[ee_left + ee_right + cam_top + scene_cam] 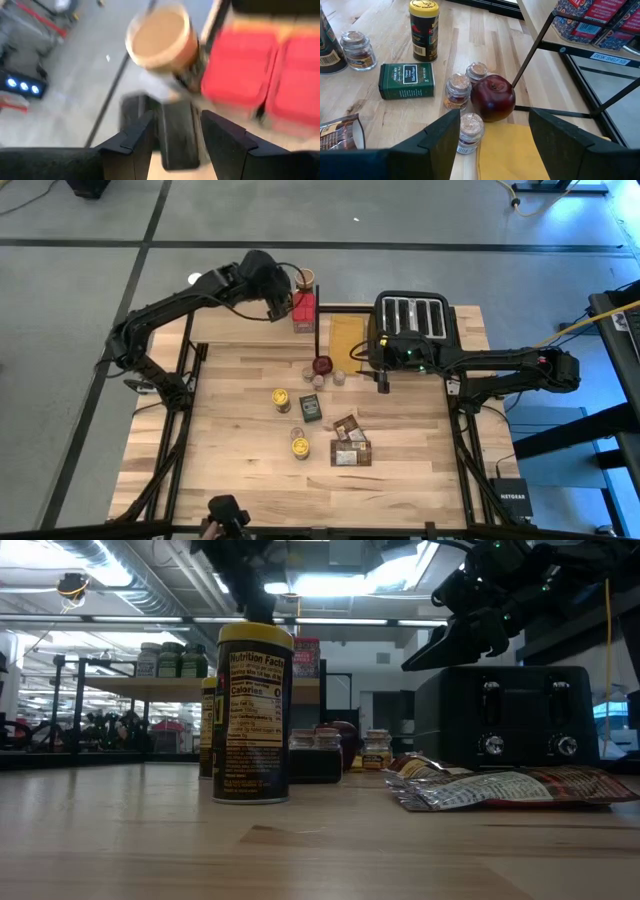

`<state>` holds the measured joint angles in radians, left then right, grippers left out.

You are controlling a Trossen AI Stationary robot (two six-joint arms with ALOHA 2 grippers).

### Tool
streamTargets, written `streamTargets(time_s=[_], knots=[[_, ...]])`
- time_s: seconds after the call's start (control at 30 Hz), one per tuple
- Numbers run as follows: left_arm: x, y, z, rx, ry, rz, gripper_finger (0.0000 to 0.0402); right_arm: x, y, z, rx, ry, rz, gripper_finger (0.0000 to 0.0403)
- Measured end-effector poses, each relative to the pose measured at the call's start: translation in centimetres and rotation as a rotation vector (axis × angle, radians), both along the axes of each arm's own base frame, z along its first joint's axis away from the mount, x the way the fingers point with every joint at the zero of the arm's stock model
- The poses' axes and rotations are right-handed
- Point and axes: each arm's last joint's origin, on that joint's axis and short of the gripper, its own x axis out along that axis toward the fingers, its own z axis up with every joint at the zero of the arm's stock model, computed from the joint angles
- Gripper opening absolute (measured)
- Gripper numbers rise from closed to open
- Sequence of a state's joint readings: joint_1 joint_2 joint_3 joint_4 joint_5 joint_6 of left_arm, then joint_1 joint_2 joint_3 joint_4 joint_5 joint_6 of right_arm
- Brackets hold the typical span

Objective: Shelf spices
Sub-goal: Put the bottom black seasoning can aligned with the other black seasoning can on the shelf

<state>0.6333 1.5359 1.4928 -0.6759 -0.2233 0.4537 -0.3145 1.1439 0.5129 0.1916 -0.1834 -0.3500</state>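
My left gripper point(278, 308) reaches over the far end of the shelf point(250, 328), shut on a dark, blurred spice container point(177, 135). Just beyond it stand red-lidded spices point(303, 308) and a tan-lidded jar point(160, 37). My right gripper point(492, 145) hangs open by the toaster point(412, 320), over the tan-yellow board point(510, 155), with nothing between its fingers. Ahead of it are a dark red apple point(492, 97) and small jars point(457, 90). Yellow-lidded cans point(281, 399), a green tin point(406, 79) and brown packets point(350, 445) stand or lie on the table. My left gripper pinches the dark container between its two fingers, one on each of its sides point(165, 142). The container fills the gap between them. Blur hides which part of it this is and whether it rests on the shelf.
The black toaster stands at the far right of the table. The shelf's thin black frame point(555, 47) stands close to the apple, with red boxes point(600, 20) on the plank. In the low view a tall yellow-lidded can point(253, 715) stands close to the camera.
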Motion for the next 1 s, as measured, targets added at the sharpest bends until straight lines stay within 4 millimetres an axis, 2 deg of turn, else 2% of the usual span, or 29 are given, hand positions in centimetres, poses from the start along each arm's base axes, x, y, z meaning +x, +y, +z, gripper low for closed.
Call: streamTargets(time_s=[0.13, 0.27, 0.47, 0.6, 1.0], knots=[[-0.5, 0.0, 2.0, 0.071, -0.13, 0.027, 0.0155, 0.0, 0.0, 0.0, 0.0, 0.0, 0.0, 0.0241], [-1.3, 1.3, 2.6, 0.107, -0.192, 0.093, 0.0155, 0.0, 0.0, 0.0, 0.0, 0.0, 0.0, 0.0241], [-2.0, 4.4, 0.8, 0.083, -0.14, 0.17, 0.0155, 0.0, 0.0, 0.0, 0.0, 0.0, 0.0, 0.0241], [-2.0, 6.0, -0.2, 0.083, -0.133, 0.157, 0.0155, 0.0, 0.0, 0.0, 0.0, -0.001, 0.0, 0.0241], [-1.7, 7.1, -1.5, 0.019, -0.144, 0.109, 0.0155, 0.1, 0.0, -0.1, -0.001, 0.005, 0.001, 0.0241]])
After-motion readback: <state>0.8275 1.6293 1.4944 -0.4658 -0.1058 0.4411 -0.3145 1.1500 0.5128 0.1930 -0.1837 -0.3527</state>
